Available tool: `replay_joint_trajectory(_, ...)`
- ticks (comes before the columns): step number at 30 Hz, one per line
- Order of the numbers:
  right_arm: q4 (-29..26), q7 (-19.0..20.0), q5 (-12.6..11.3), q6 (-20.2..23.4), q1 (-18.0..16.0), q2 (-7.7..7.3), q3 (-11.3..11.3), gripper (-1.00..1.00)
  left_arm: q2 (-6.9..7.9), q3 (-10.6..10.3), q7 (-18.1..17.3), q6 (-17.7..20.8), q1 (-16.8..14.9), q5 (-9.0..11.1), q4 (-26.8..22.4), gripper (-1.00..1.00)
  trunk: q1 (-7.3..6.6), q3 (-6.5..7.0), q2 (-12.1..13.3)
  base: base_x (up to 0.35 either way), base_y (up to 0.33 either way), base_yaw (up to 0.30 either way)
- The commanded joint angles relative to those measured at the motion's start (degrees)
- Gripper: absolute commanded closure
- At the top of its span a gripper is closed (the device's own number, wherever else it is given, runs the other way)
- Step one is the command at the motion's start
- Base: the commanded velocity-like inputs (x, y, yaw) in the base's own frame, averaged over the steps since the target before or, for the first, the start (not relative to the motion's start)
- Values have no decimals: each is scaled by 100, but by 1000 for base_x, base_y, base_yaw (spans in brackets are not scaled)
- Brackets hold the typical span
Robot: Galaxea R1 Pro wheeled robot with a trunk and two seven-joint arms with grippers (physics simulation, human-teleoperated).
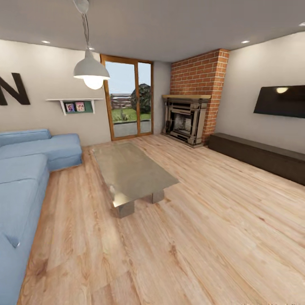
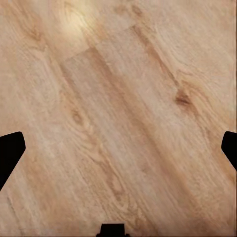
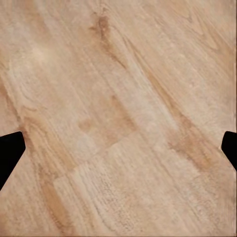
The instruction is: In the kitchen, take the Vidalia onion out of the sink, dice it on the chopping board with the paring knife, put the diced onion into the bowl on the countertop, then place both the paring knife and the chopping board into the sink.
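Note:
I am in a living room; the kitchen, sink, Vidalia onion, chopping board, paring knife, bowl and countertop are out of view. In the left wrist view my left gripper (image 2: pixel 118 148) hangs over bare wooden floor (image 2: pixel 123 98), its dark fingertips (image 2: pixel 11 150) far apart at the picture's edges, open and holding nothing. My right gripper (image 3: pixel 118 148) stands the same way in the right wrist view, with its fingertips (image 3: pixel 10 150) spread wide over the floor planks (image 3: pixel 118 98) and nothing between them.
A blue sofa (image 1: pixel 25 169) runs along the left. Ahead stands a low glass coffee table (image 1: pixel 131 169). Further back are a glass door (image 1: pixel 129 99) and a brick fireplace (image 1: pixel 186 120). A dark low cabinet (image 1: pixel 258 154) lines the right wall. Open wooden floor (image 1: pixel 203 237) lies front right.

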Motion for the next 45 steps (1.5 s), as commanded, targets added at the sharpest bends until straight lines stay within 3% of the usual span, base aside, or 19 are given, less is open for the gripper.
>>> replay_joint_trajectory(1, 7, -16, 2, -19, -5, 4, 0, -100, 1, 2, -3, -17, -1, -1, 0, -100, 2, -6, -3, 208, -211, -279)
replay_joint_trajectory(45, 7, -29, 2, -19, -4, -2, 0, -100, 10, 2, -3, -17, -1, 0, 0, -100, 2, -6, -3, 239, -211, -279)
